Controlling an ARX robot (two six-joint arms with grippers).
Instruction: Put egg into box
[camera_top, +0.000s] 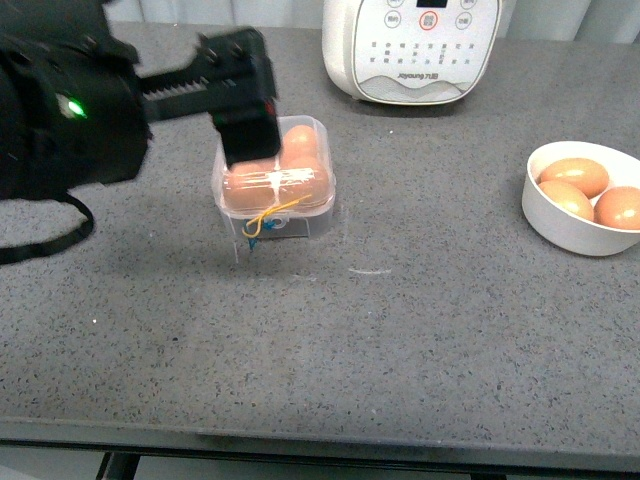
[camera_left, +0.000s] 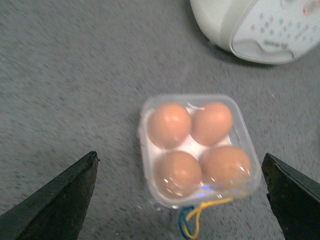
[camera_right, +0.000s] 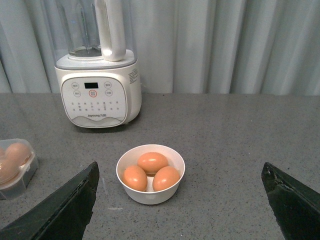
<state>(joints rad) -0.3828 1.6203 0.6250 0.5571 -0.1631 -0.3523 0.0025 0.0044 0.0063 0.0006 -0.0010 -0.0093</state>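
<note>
A: Grey speckled counter (camera_top: 400, 330) is carrying three lots: a box (camera_top: 273, 180), a white bowl (camera_top: 575, 225) well to the right, and a white blender base (camera_top: 410, 50) at the back.

B: Box contents?

A: Four brown eggs are sitting in it, one to each cell, by the left wrist view. Any of them could be the egg (camera_left: 169, 125); all four are looking alike. A yellow-and-blue cord (camera_top: 265, 222) is hanging at its front edge.

B: Bowl?

A: Three more eggs (camera_right: 151, 172) are lying in it, on their sides.

B: Claws?

A: Left gripper (camera_top: 245, 100) is hovering directly above the box, jaws spread wide, holding nothing. Right gripper (camera_right: 180, 200) is hanging back, facing the bowl, also wide open and empty.

B: Handling notes?

A: Judging by look: light, rigid, smooth and brittle. Shell is likely slipping under a hard pinch and cracking under a harder one. Best hold is probably across the broad middle, pads on opposite sides, gently.

B: Orientation?

A: Boxed eggs are appearing round from above, so their long axes are probably standing upright. Which end is pointing up, I cannot tell.
</note>
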